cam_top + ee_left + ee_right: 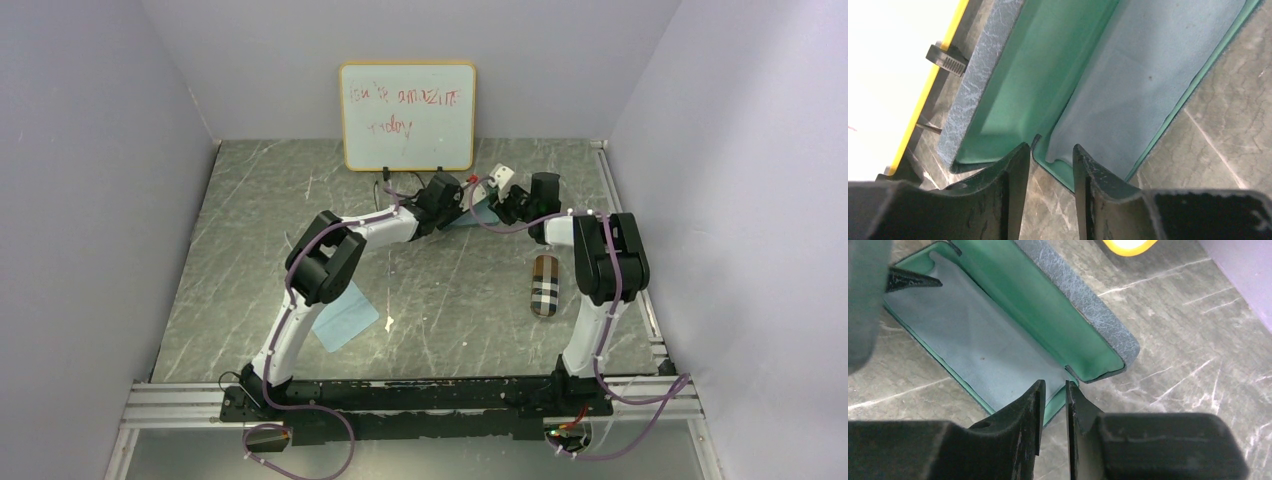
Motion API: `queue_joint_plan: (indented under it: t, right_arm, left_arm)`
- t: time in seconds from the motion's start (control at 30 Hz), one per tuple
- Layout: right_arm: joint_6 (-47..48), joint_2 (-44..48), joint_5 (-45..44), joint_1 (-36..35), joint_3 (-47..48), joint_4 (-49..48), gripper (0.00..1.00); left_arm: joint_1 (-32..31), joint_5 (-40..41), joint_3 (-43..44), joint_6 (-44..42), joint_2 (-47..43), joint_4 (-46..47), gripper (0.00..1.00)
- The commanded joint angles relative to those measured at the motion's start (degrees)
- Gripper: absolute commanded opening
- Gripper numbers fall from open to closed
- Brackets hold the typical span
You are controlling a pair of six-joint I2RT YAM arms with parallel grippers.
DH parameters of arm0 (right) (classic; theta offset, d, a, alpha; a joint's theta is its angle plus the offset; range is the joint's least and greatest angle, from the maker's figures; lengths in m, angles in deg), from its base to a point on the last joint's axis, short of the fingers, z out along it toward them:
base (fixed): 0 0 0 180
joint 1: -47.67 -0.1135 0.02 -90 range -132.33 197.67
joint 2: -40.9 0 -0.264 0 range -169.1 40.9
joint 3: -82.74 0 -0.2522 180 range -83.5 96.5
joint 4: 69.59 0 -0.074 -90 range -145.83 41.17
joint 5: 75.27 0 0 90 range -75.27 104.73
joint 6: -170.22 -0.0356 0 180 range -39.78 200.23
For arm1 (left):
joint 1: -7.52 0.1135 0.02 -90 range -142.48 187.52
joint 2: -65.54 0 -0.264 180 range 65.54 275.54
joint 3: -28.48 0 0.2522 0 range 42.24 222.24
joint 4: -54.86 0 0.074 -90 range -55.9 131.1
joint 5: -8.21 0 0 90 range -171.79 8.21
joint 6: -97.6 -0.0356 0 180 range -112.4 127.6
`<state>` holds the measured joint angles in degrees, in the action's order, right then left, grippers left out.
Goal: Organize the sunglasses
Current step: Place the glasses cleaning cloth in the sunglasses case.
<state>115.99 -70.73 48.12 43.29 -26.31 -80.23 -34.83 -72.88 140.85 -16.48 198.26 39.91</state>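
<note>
Two cases: plaid case [544,285] shut, grey-blue case [1088,302] open, green-lined; two light-blue cloths [345,318]; left tool [1050,147], right tool [1054,384] both released.

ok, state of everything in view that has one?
grey-blue case: open
cloth inside: laid flat in the case
plaid case: closed
loose cloth: spread flat
left claw: open, empty, at one end of the open case
right claw: slightly open, empty, at its other end

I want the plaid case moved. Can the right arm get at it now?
Probably yes. The plaid case lies uncovered on the table beside the right arm, and the right pincer stands open and empty at the grey-blue case.
</note>
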Motion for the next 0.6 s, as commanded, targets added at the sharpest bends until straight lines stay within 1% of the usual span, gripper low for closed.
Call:
queue_joint_plan:
  t: [0.0,0.07,0.1,0.13,0.2,0.27,0.4,0.47,0.57]
  right_arm:
    - [-1.2,5.9,0.1,-0.2,-0.9,-1.1,0.26]
    - [-1.6,7.4,0.1,-0.2,-1.3,-0.5,0.26]
    - [-2.0,8.3,0.1,-0.2,-1.5,-0.2,0.26]
    - [-2.3,9.1,0.2,-0.2,-1.7,0.4,0.26]
    - [-3.0,10.5,0.6,-0.2,-1.7,1.8,0.26]
    - [-3.4,12.0,0.9,-0.1,-1.9,3.3,0.26]
    - [-3.3,15.4,1.6,-0.4,-2.8,6.0,0.26]
    - [-2.8,17.4,1.7,-0.7,-3.1,7.9,0.26]
    - [-2.2,20.9,2.0,-1.3,-2.9,11.8,0.26]
  left_arm:
    - [0.1,0.4,-2.2,0.8,-6.3,1.8,0.5]
    - [0.1,0.4,-4.2,0.7,-8.8,2.2,0.52]
    - [0.1,0.3,-5.2,0.4,-10.0,2.4,0.56]
    - [0.1,0.5,-6.5,0.2,-11.5,2.8,0.57]
    - [0.1,0.4,-9.1,-0.3,-14.4,3.5,0.64]
    - [0.1,0.7,-12.0,-0.8,-17.5,4.5,0.67]
    - [0.3,1.5,-18.7,-2.8,-24.4,6.4,0.81]
    - [0.7,0.5,-22.2,-4.1,-27.7,6.8,0.93]
    - [1.6,-0.1,-24.6,-5.5,-30.4,6.1,0.96]
